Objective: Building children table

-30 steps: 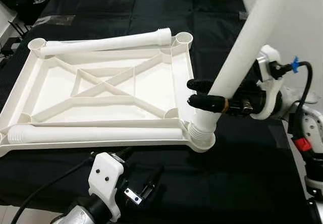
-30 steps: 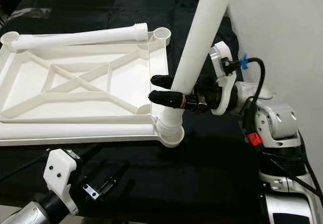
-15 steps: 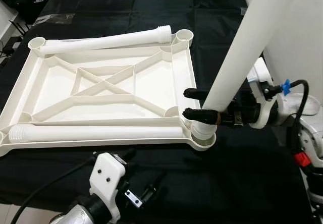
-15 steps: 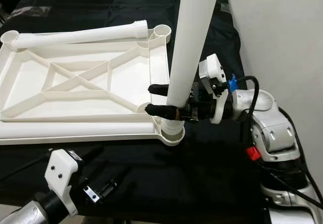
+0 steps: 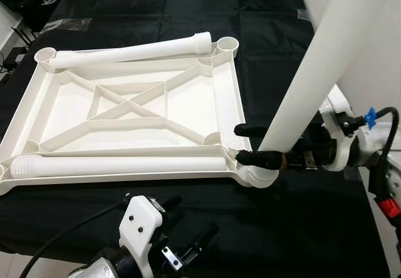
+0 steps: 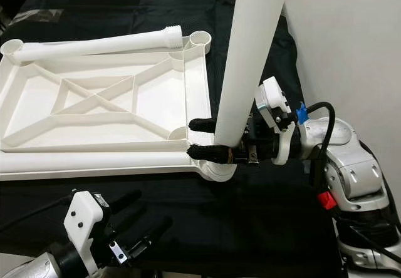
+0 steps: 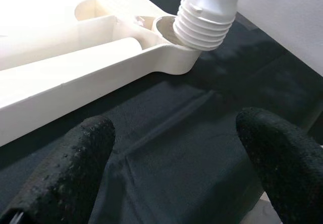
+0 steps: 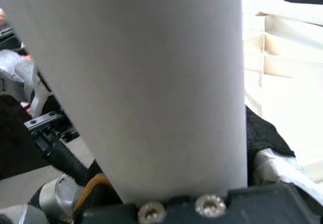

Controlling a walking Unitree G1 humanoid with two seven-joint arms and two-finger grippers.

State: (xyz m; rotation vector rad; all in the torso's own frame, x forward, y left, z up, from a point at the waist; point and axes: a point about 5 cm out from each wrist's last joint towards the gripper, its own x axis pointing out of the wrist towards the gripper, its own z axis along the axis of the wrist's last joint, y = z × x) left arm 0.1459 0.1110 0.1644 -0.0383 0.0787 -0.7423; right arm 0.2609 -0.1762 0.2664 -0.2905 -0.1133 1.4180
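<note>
We see the white plastic tabletop (image 5: 135, 102) lying upside down on the black cloth (image 5: 263, 34), stretching away to the left of our right gripper (image 5: 250, 144). It looks stiff thanks to its ribbing, and light; we would judge it liable to slide on the cloth if pushed sideways.

Next in size, the upright table leg (image 5: 313, 84) rises steeply from just ahead of the right gripper, leaning slightly, its threaded end sitting at the near-right corner socket (image 5: 258, 176) directly below the fingers. The right gripper is clamped around the leg low down, just above the threads. The tube looks hollow, smooth and rigid, so a low hold like this seems best for steering the threads, though the slick surface may slip when twisted.

Two more legs (image 5: 125, 165) lie flat in the tabletop, well to the left.

Our left gripper (image 7: 171, 148) hovers over the cloth, fingers spread apart and holding nothing, with the socket ahead of it.
</note>
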